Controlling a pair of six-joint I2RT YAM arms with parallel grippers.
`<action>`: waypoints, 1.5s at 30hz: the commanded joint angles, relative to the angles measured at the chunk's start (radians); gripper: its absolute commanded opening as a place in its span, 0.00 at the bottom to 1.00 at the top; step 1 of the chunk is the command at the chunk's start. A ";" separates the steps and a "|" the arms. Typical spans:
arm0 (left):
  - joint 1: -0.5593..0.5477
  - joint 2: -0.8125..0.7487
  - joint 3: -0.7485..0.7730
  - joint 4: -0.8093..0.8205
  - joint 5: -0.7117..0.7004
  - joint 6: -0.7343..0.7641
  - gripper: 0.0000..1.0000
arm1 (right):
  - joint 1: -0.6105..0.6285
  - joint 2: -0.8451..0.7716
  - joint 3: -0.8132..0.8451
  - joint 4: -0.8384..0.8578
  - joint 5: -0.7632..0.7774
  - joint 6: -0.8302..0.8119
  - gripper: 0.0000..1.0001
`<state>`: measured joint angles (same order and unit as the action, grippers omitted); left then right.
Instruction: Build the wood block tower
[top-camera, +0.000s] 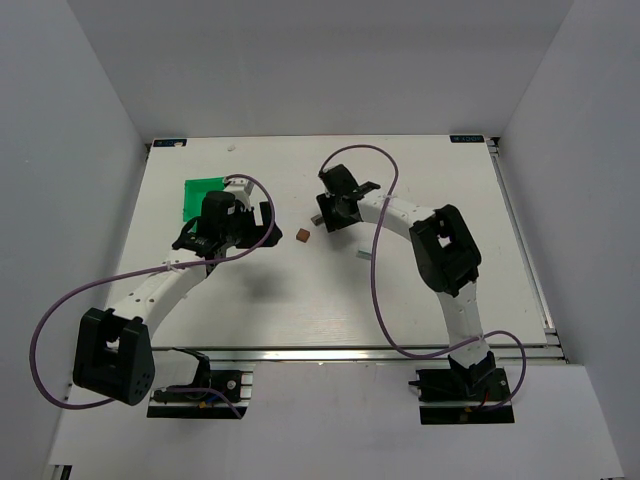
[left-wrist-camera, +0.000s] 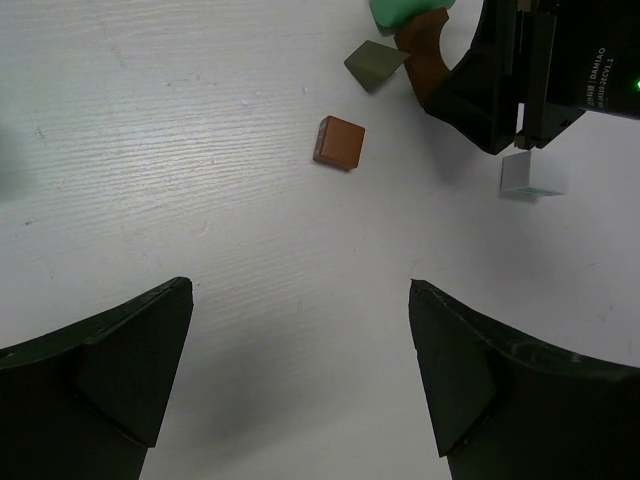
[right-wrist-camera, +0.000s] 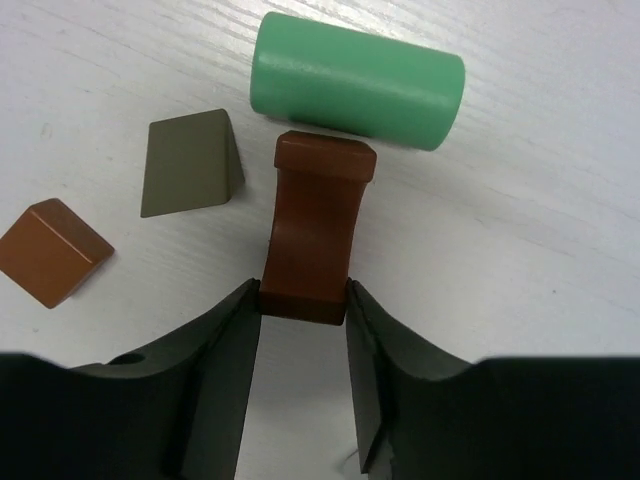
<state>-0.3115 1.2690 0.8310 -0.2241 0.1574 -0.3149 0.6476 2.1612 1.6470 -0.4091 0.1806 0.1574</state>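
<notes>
At desk (top-camera: 300, 300) centre, grips brown arch block (right-wrist-camera: 312, 235) with right fingers (right-wrist-camera: 215, 380), touching green cylinder (right-wrist-camera: 358, 80); holds left fingers (left-wrist-camera: 110, 370) wide open.

White wood-grain table (right-wrist-camera: 520, 250) is carrying loose blocks. A brown arched block (right-wrist-camera: 315, 230) is lying flat between the fingers of the right gripper (right-wrist-camera: 303, 292), its far end right beside a green cylinder (right-wrist-camera: 357, 80) lying crosswise just ahead. A grey-olive wedge (right-wrist-camera: 190, 162) and a brown cube (right-wrist-camera: 52, 250) are resting ahead-left of those fingers, apart. A whitish block (left-wrist-camera: 530, 177) is sitting beside that gripper. A green bin (top-camera: 203, 195) is lying near the left gripper (left-wrist-camera: 300, 290).
</notes>
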 joint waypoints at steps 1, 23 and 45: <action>0.005 -0.020 -0.004 0.020 0.019 -0.003 0.98 | -0.003 0.005 0.046 0.044 -0.009 0.045 0.42; -0.006 -0.181 -0.141 0.405 0.477 -0.036 0.98 | -0.023 -0.768 -0.693 0.712 -0.735 0.028 0.10; -0.015 -0.204 -0.372 1.290 0.791 -0.490 0.93 | -0.028 -0.799 -0.919 1.581 -1.153 0.550 0.10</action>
<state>-0.3214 1.0573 0.4526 0.9577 0.9081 -0.7479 0.6167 1.3350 0.7177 0.9878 -0.9051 0.5930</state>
